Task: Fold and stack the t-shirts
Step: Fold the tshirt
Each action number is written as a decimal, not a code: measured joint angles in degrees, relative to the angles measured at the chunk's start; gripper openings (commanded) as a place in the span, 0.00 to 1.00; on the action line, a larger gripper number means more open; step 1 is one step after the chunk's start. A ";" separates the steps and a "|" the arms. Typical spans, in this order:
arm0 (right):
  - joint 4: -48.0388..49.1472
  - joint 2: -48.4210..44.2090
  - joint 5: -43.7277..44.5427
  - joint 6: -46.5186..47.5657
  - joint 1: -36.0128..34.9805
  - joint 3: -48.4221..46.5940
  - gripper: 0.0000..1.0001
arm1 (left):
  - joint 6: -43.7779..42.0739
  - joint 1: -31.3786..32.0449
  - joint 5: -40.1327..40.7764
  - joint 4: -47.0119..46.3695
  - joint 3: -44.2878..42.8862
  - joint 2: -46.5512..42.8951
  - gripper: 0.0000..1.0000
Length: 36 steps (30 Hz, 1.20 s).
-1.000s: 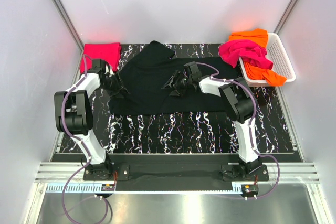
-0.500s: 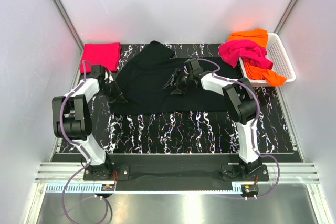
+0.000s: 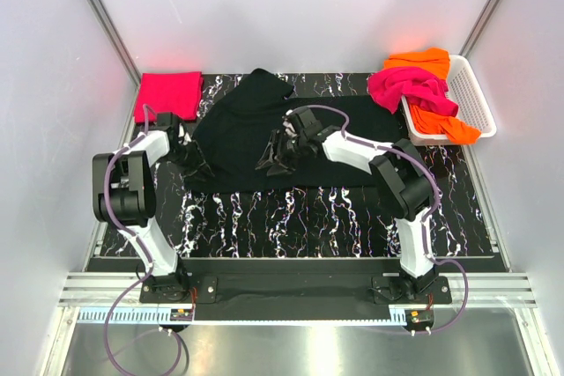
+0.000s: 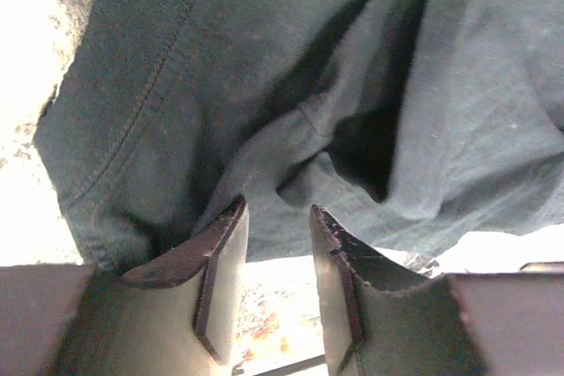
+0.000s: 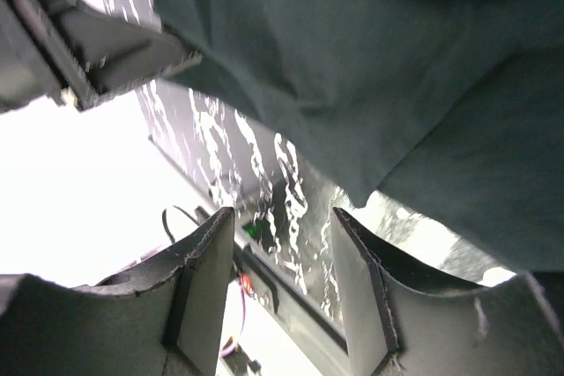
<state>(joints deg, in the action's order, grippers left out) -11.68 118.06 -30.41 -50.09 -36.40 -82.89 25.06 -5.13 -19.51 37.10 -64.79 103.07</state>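
Observation:
The large black t-shirt (image 3: pixel 242 129) lies spread and wrinkled on the marbled table (image 3: pixel 308 217). My left gripper (image 3: pixel 199 165) sits at its near left edge. In the left wrist view it (image 4: pixel 278 214) is open, with the shirt's hem and folds (image 4: pixel 264 85) just past the fingertips and nothing between them. My right gripper (image 3: pixel 269 159) hovers over the shirt's middle. In the right wrist view it (image 5: pixel 282 217) is open and empty, with black cloth (image 5: pixel 370 68) beyond it. A folded red-pink t-shirt (image 3: pixel 167 92) lies at the back left. The magenta (image 3: pixel 407 87) and orange (image 3: pixel 421 61) t-shirts hang out of the basket.
A white lattice basket (image 3: pixel 471 99) stands at the back right corner of the table. Pale walls close in the left, back and right sides. Bare marbled tabletop shows in front of the black shirt (image 3: pixel 308 217).
My right gripper has moved left and towards the near side over the black shirt. My left gripper has shifted only slightly at the shirt's left edge.

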 measured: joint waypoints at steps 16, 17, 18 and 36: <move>-0.28 2.12 -2.05 -0.15 -1.05 0.96 0.50 | 1.11 0.28 -0.39 -1.29 -1.51 1.75 0.37; -0.24 2.14 -2.12 -0.24 -1.07 0.96 0.50 | 1.16 0.37 -0.46 -1.33 -1.51 1.84 0.37; -0.26 2.23 -2.19 -0.31 -1.07 0.96 0.49 | 1.33 0.44 -0.52 -1.42 -1.51 2.03 0.35; -0.24 4.09 -2.27 -1.40 -2.16 1.01 0.46 | 1.97 1.55 -1.79 -2.54 -1.62 3.45 0.17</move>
<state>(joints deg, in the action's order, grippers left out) -11.92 122.15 -32.69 -51.48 -38.57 -81.89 27.03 -3.57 -21.30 34.57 -66.41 106.52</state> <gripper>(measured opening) 0.452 0.191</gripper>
